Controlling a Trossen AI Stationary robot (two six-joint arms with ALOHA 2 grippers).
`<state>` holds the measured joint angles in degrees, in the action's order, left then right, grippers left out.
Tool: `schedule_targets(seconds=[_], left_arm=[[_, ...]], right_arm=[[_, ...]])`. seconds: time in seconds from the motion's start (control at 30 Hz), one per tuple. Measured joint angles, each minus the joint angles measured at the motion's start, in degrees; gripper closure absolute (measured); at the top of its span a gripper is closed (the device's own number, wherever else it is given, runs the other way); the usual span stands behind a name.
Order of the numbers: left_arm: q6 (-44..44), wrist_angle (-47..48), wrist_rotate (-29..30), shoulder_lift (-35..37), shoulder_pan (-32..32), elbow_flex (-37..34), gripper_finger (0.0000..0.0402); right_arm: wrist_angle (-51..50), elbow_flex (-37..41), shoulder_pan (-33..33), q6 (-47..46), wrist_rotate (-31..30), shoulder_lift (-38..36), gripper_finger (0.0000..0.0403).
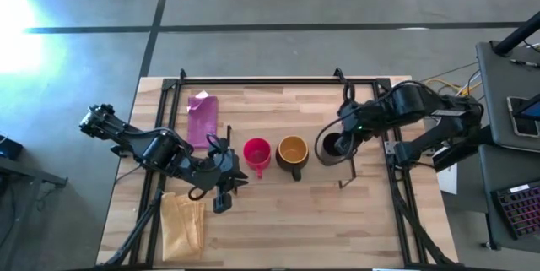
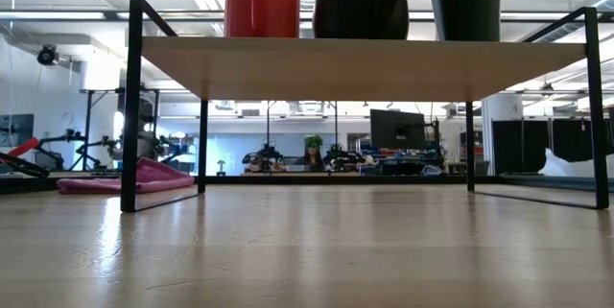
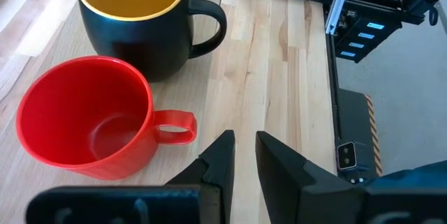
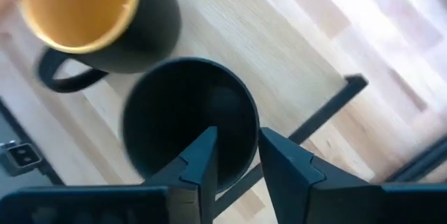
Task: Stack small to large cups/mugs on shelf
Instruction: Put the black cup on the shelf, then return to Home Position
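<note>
Three cups stand in a row on the light-wood shelf (image 1: 278,102) (image 2: 365,59): the red cup (image 1: 256,151) (image 3: 84,119) (image 2: 261,1), the yellow mug with a dark outside (image 1: 292,153) (image 3: 133,21) (image 4: 91,15) (image 2: 360,1), and the black cup (image 1: 331,146) (image 4: 185,119) (image 2: 465,1). My right gripper (image 1: 339,142) (image 4: 237,147) is part open at the black cup's rim. My left gripper (image 1: 239,176) (image 3: 242,144) hovers on the left side of the red cup, beside its handle. Its fingers stand a narrow gap apart and hold nothing. My right gripper is at the black cup's rim (image 4: 253,130), on the side away from the yellow mug. One finger (image 4: 206,151) is inside the cup and the other (image 4: 279,158) outside. The fingers come from above, slanting in from the table's right. The cup stays upright with its base at shelf level.
A pink cloth (image 1: 202,115) (image 2: 125,176) lies on the table at the left, beside the shelf. A tan cloth (image 1: 184,224) lies near the table's near-left corner. Black bracket frames (image 2: 131,106) (image 2: 590,106) stand at both shelf ends. There is bare wood toward the near edge.
</note>
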<state>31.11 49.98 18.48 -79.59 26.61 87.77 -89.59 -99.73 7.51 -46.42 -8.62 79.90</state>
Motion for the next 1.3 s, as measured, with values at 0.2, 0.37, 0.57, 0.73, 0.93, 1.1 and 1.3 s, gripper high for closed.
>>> schedule_targets(seconds=[0.2, 0.37, 0.57, 0.73, 0.93, 1.1, 1.3], left_arm=[[-5.58, -0.04, 0.48, 0.00, 0.00, 0.12, 0.0356], [2.62, -1.39, -3.04, 0.00, 0.02, 0.24, 0.0356], [-9.24, -19.08, -15.62, 0.49, -0.73, 0.19, 0.0356], [-19.49, -31.03, -25.62, 3.84, -5.98, 0.02, 0.0356], [-22.44, -33.44, -28.76, 9.79, -13.15, -5.77, 0.0356], [-19.42, -52.30, -28.74, 18.30, -20.41, -19.38, 0.0356], [-15.51, -64.26, -25.70, 29.29, -23.02, -35.93, 0.0356]], right_arm=[[0.63, -9.41, 0.21, 2.95, -0.16, -0.20, 0.0301], [2.62, -19.47, 3.24, 0.41, 3.07, -0.44, 0.0301], [20.49, -24.20, 14.70, 16.11, 5.59, -0.35, 0.0301], [29.07, -21.87, 29.75, 21.81, -5.13, -0.55, 0.0301], [29.70, -10.60, 44.87, 19.17, -26.78, -2.15, 0.0303], [33.88, -0.53, 50.27, 18.09, -36.98, -15.44, 0.0310], [57.63, 18.03, 49.37, 33.54, -26.41, -29.93, 0.0318]])
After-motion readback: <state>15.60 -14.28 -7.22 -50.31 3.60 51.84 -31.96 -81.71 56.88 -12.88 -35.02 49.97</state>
